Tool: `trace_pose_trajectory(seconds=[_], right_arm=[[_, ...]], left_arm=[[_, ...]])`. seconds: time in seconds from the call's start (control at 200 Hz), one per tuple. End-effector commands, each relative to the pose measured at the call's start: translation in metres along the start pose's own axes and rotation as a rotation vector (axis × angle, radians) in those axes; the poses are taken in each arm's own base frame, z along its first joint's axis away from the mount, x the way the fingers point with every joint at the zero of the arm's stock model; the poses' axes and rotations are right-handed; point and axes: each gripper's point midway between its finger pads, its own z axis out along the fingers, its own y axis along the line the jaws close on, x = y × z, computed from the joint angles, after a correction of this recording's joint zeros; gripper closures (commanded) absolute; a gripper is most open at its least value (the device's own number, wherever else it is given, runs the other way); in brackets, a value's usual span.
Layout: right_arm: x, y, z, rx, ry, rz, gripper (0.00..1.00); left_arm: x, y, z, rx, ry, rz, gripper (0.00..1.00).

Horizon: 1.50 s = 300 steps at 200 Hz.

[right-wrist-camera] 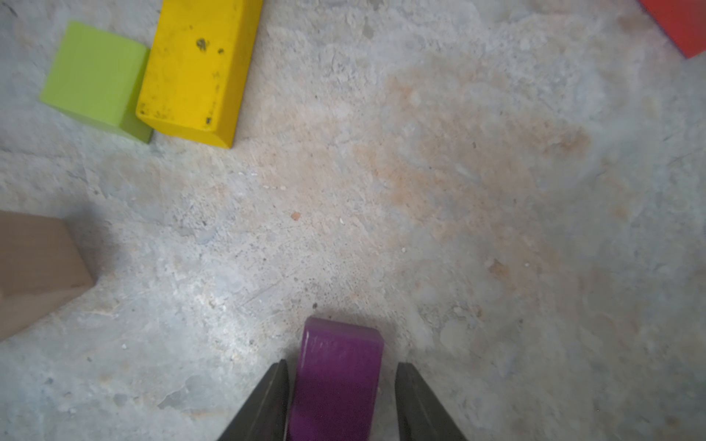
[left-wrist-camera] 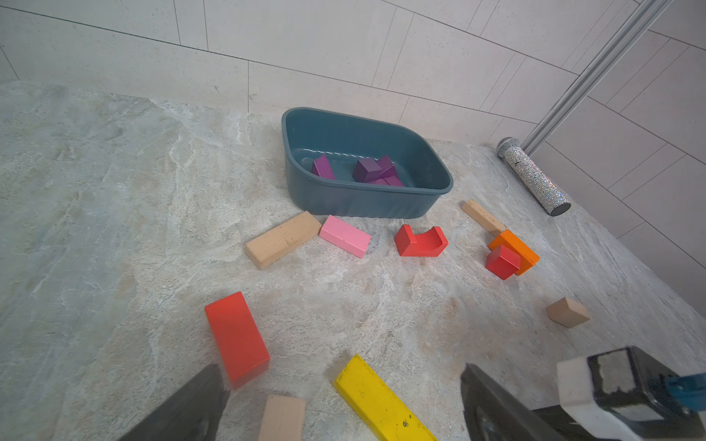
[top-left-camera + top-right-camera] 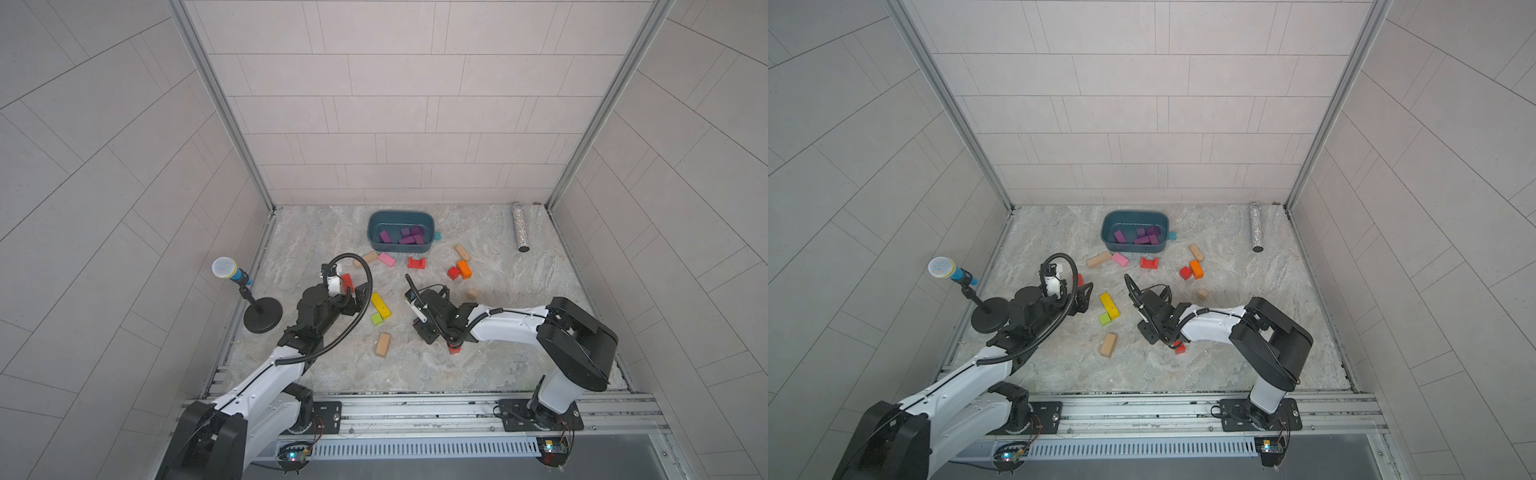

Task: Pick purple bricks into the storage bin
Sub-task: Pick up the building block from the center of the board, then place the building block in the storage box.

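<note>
Right wrist view showed you one purple wooden brick (image 1: 340, 382) lying mid-desk (image 1: 458, 191) between the fingers of your right gripper (image 1: 340, 364). The jaws stood close around it, one finger touching and a sliver of desk showing beside the other, so you had no firm hold. Other purple bricks (image 3: 409, 237) lay inside the dark teal plastic storage bin (image 3: 399, 250) by the desk's far edge. Your left gripper (image 2: 340, 369) hung spread wide and empty toward the left edge, near a yellow wooden bar (image 2: 382, 404) and a red wooden block (image 2: 237, 336).
</note>
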Motion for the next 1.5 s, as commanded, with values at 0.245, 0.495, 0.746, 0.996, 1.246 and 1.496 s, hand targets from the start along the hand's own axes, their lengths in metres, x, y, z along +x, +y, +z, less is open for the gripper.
trace_pose_trajectory(seconds=[0.245, 0.495, 0.746, 0.996, 1.246, 1.496], right_arm=[[0.010, -0.001, 0.005, 0.010, 0.021, 0.011, 0.69], [0.010, 0.000, 0.004, 0.001, 0.019, 0.013, 0.87], [-0.010, -0.001, -0.016, 0.001, -0.030, -0.007, 0.97], [-0.066, -0.011, -0.058, 0.034, -0.160, -0.049, 1.00], [-0.147, -0.053, -0.088, 0.074, -0.315, -0.028, 1.00], [-0.238, -0.104, -0.062, 0.055, -0.391, 0.032, 1.00]], left_arm=[[-0.011, -0.003, 0.000, 0.013, -0.035, -0.002, 0.00], [-0.011, -0.003, 0.000, 0.013, -0.036, -0.002, 0.00], [-0.011, -0.002, 0.000, 0.012, -0.036, -0.003, 0.00], [-0.010, -0.002, 0.002, 0.013, -0.030, -0.004, 0.00], [-0.011, -0.004, 0.000, 0.020, -0.035, -0.006, 0.00], [-0.011, -0.004, 0.000, 0.017, -0.033, -0.006, 0.00]])
